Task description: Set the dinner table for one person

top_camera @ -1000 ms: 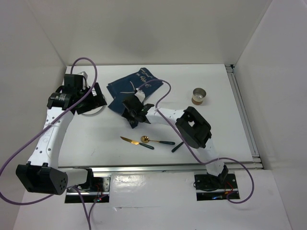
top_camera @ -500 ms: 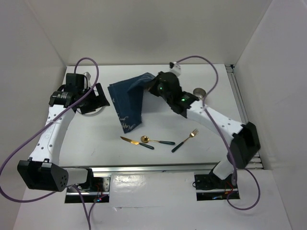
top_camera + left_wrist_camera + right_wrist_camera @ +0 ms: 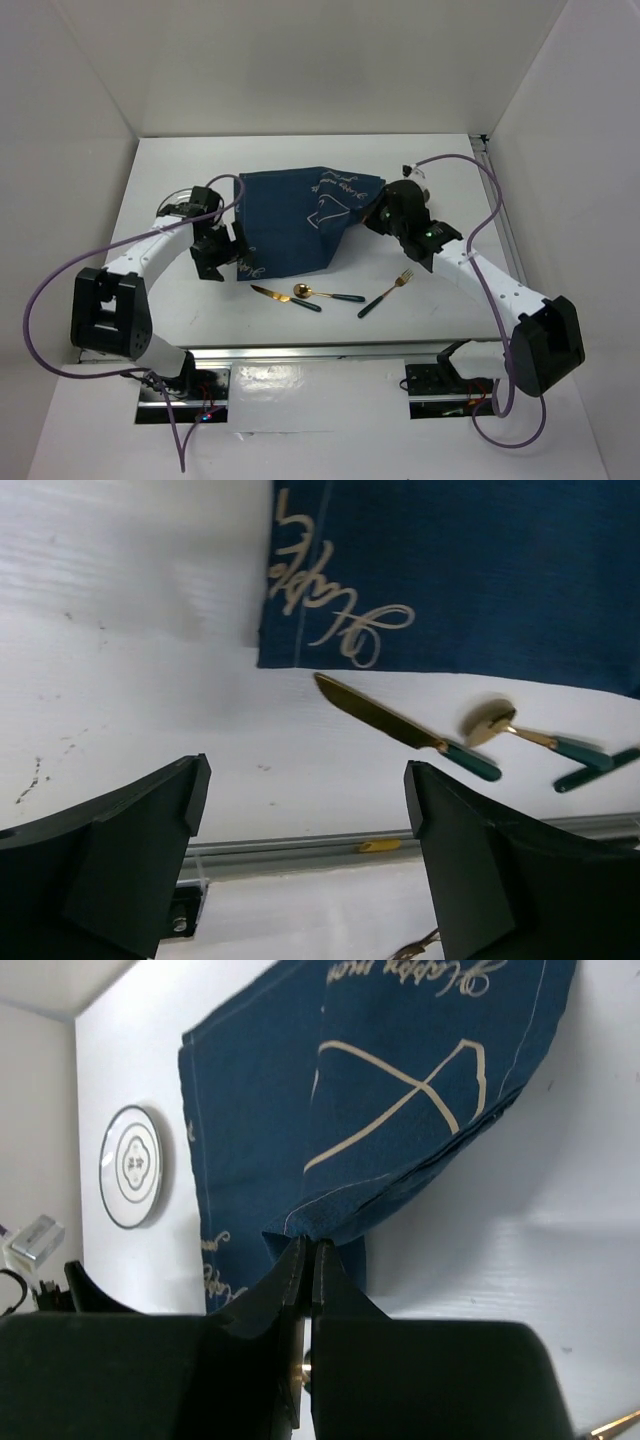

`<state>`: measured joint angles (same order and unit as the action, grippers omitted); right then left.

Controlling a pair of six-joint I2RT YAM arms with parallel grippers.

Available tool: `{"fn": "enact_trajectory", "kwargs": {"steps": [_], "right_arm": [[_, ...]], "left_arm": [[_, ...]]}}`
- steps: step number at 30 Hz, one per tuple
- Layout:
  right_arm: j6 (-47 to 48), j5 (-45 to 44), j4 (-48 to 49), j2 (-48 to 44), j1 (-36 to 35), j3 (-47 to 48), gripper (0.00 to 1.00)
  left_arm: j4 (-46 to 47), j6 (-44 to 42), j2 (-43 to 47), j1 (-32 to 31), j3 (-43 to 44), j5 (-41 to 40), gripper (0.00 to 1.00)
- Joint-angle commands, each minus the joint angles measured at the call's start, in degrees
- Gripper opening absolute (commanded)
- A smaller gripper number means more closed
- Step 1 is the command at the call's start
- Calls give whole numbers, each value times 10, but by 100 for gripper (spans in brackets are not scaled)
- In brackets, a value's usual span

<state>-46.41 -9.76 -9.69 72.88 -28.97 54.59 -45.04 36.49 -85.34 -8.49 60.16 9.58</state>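
- Top external: the white table (image 3: 200, 160) is filling the floor of the walled cell, with aluminium rails running along its near and right edges.
- A navy placemat (image 3: 300, 220) is lying mid-table, toward the far side. Its right part is looking folded or lifted.
- The right hand (image 3: 375, 215) is clenched on the placemat's right edge.
- The left hand (image 3: 222, 250) is released and hovering at the placemat's left edge, gripping nothing.
- A plate (image 3: 178, 205) is sitting far left, partly hidden under the left arm.
- The knife (image 3: 268, 293), spoon (image 3: 325, 293) and fork (image 3: 385, 293) are lying in a loose row just nearside of the placemat.
- Left wrist: the left hand (image 3: 307, 780) is standing wide open over bare table (image 3: 120, 630), with nothing between the fingers (image 3: 130, 850).
- The placemat (image 3: 450, 570) is filling the upper right, with its script-printed corner showing. The knife (image 3: 385, 720) is lying just below that corner, not touching it. The spoon (image 3: 520, 730) is lying right of the knife. The rail (image 3: 300, 845) is crossing the bottom.
- Right wrist: the right hand (image 3: 305, 1260) is pinching a bunched bit of the placemat (image 3: 400, 1090) edge, jaws fully together on the cloth.
- The cloth is folding over itself above the pinch, and the white line drawing is facing up.
- The plate (image 3: 132, 1165) is sitting left of the placemat, apart from it, on the table (image 3: 560, 1210).
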Motion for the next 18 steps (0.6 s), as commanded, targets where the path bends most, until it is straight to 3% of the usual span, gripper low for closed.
{"fn": "enact_trajectory", "kwargs": {"steps": [1, 8, 11, 13, 15, 16, 17, 18], "right_arm": [[15, 32, -7, -28, 4, -3, 0], [15, 39, -7, -34, 15, -19, 0], [20, 44, -7, -40, 20, -19, 0], [20, 44, -7, -40, 20, -19, 0], [26, 49, -7, -40, 26, -19, 0], [31, 49, -12, -40, 26, -19, 0], [31, 49, -12, -40, 31, -19, 0], [31, 49, -12, -40, 37, -13, 0]], "left_arm": [[11, 25, -7, 1, -3, -40, 98], [75, 55, -94, 1, -34, -16, 90], [101, 66, -132, 1, -28, -16, 82], [101, 66, -149, 1, -19, -24, 71], [101, 66, -162, 7, -1, -24, 52], [96, 66, -162, 7, 7, -24, 22], [96, 61, -162, 7, 17, -24, 8], [79, 60, -162, 12, 47, -24, 0]]}}
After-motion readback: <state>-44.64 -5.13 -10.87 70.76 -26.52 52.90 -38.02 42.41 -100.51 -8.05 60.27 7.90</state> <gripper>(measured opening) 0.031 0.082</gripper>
